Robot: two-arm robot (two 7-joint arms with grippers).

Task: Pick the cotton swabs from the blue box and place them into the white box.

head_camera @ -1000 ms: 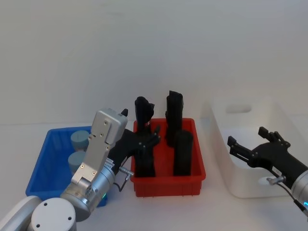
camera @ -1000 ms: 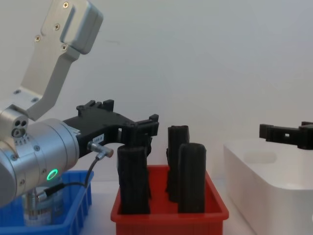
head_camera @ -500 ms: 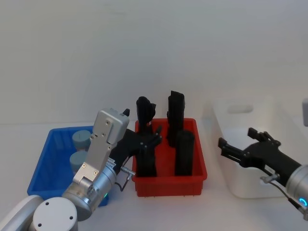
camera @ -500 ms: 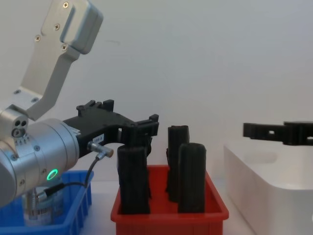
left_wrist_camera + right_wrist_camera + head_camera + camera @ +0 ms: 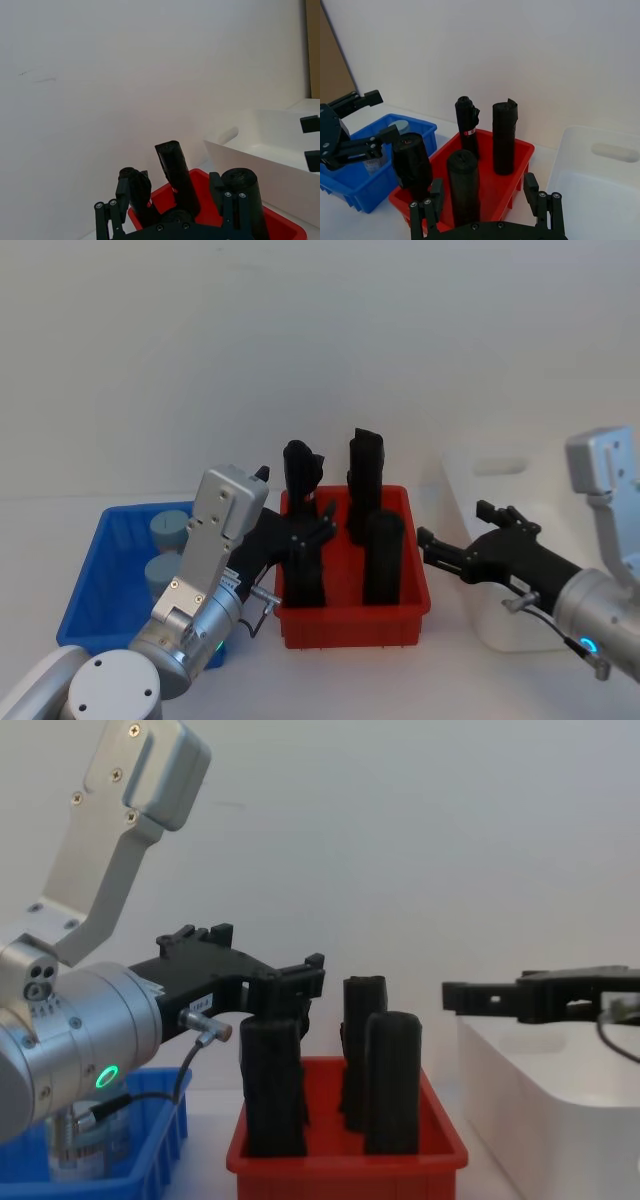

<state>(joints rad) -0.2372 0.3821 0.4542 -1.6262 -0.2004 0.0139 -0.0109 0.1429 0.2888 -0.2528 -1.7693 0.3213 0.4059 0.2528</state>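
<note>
The blue box (image 5: 95, 585) sits at the left with two cotton swabs tubs (image 5: 167, 530) (image 5: 160, 574) in it. The same blue box (image 5: 350, 192) and both tubs (image 5: 400, 125) show in the right wrist view. My left gripper (image 5: 292, 500) hangs open above the near left of the red bin, holding nothing. My right gripper (image 5: 452, 523) is open and empty, level with the gap between the red bin and the white box (image 5: 500, 625). Its fingers (image 5: 542, 200) stand wide apart. In the chest view it (image 5: 490, 988) hovers above the white box (image 5: 560, 1100).
A red bin (image 5: 350, 625) stands between the two boxes and holds several tall black rolls (image 5: 381, 555). These rolls rise higher than the bin's rim, between my right gripper and the blue box. A plain white wall closes the back.
My right gripper has moved left from above the white box to its left edge, close to the red bin. The left arm has not moved.
</note>
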